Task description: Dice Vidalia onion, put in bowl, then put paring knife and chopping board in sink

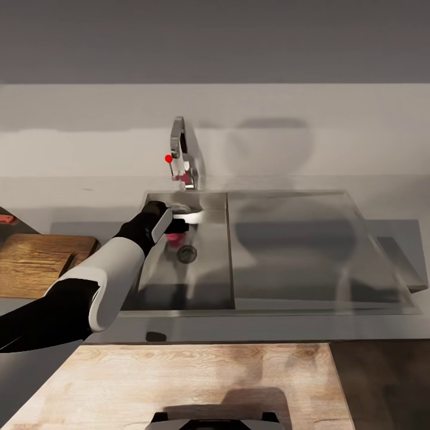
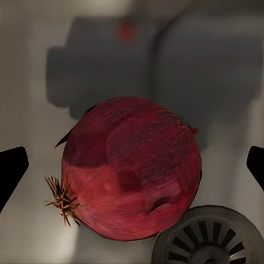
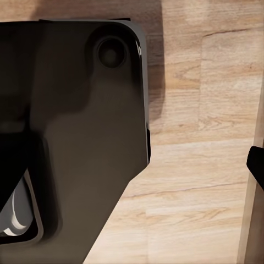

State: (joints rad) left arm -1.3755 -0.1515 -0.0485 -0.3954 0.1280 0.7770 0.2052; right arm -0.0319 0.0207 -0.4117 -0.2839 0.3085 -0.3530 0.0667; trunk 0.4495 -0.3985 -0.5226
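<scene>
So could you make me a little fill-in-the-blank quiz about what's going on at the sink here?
1. The left gripper reaches down into the ____, its fingers spread on either side of the Vidalia onion.
2. The onion lies right beside the round dark ____.
3. The chopping board lies on the countertop to the ____ of the sink in the head view.

Missing words: sink; drain; left

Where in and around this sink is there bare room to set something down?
Free: the drainboard wing right of the basin, and the basin's near floor. Crowded: by the drain, where the left gripper straddles the Vidalia onion.
</scene>
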